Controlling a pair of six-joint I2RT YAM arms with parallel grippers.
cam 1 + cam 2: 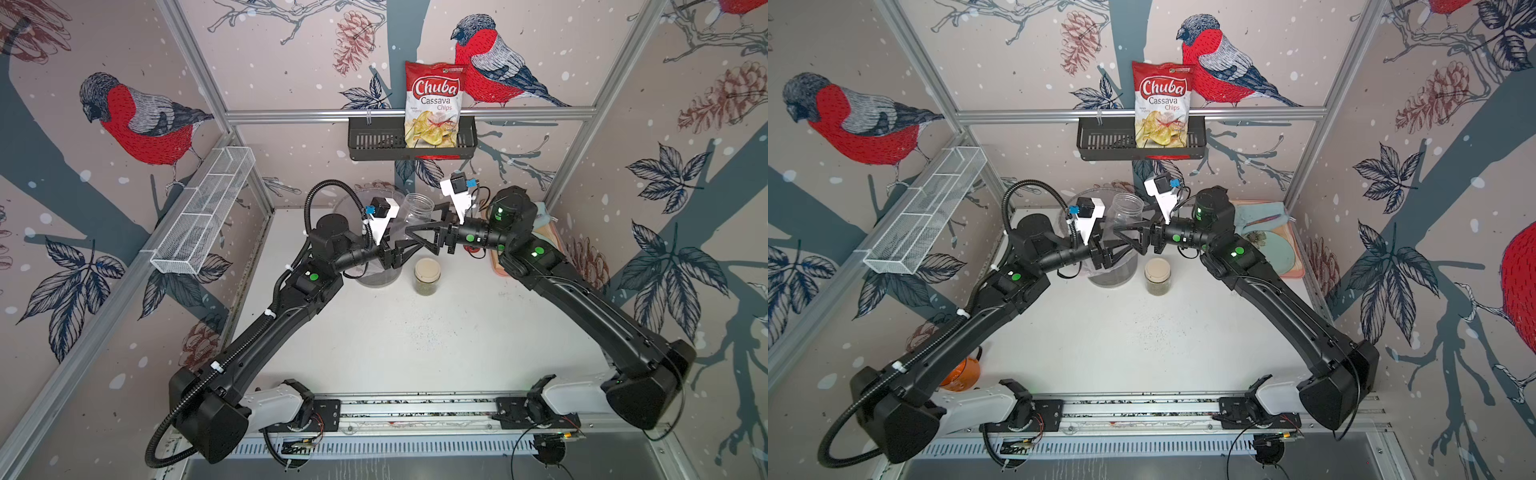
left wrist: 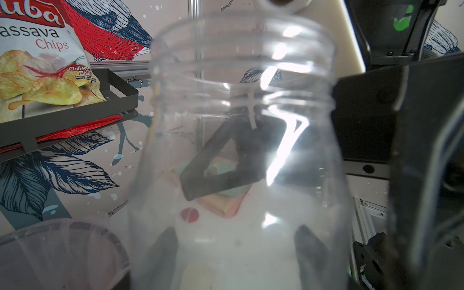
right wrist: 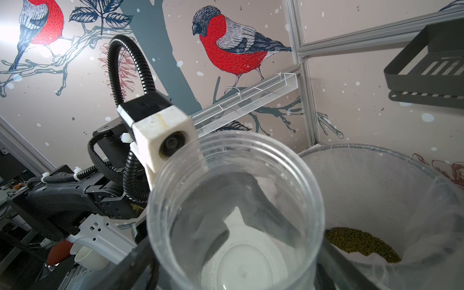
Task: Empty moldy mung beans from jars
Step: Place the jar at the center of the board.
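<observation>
An empty, lidless clear jar (image 1: 417, 208) (image 1: 1126, 208) hangs upright in the air between both arms, beside the bin. My left gripper (image 1: 405, 249) (image 2: 236, 251) is shut on its lower body; its fingers (image 2: 163, 251) show blurred through the wall. My right gripper (image 1: 415, 235) (image 3: 233, 271) stands open, one finger on each side of the same jar (image 3: 236, 200), slightly higher up. A second jar with a beige lid (image 1: 427, 276) (image 1: 1157, 276) stands on the table, mung beans (image 1: 426, 289) inside. More mung beans (image 3: 361, 243) lie in the bin.
The grey bin with a clear liner (image 1: 370, 199) (image 3: 376, 148) stands at the back behind my left wrist. A pink tray (image 1: 1291, 232) holding a teal plate and cloth sits at the back right. On the back wall is a black basket (image 1: 365, 141) with a chips bag. A wire shelf (image 1: 203, 208) lines the left wall.
</observation>
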